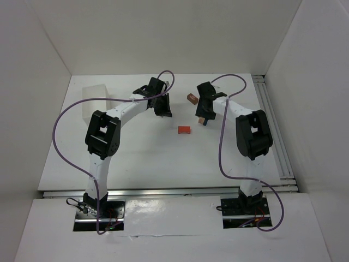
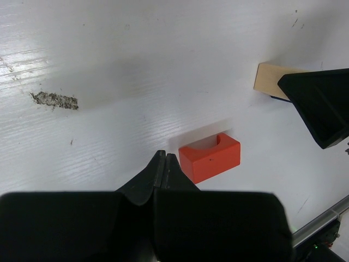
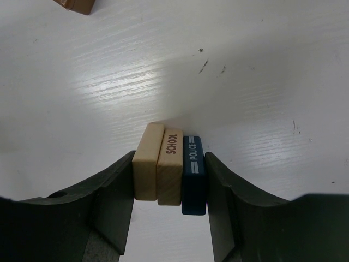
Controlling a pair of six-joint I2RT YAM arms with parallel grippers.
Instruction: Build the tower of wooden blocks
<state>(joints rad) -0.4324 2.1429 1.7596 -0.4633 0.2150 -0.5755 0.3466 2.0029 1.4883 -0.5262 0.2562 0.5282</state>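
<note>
My right gripper [image 3: 169, 177] is shut on three thin blocks held side by side: a plain pale one [image 3: 146, 161], a pale one marked SCHOOL [image 3: 170, 166] and a blue one marked POLICE [image 3: 193, 174]. In the top view this gripper [image 1: 203, 115] is at the table's back middle, with the blocks [image 1: 202, 120] at its tips. An orange-red block with a notch [image 1: 184, 129] lies in front of it and shows just right of my shut, empty left gripper [image 2: 164, 158] in the left wrist view [image 2: 210, 158]. A brown block [image 1: 191, 98] lies behind the right gripper.
A translucent white tub [image 1: 94, 101] stands at the back left. White walls enclose the table on three sides. A metal rail [image 1: 272, 125] runs along the right edge. A grey scuff [image 2: 53, 99] marks the table surface.
</note>
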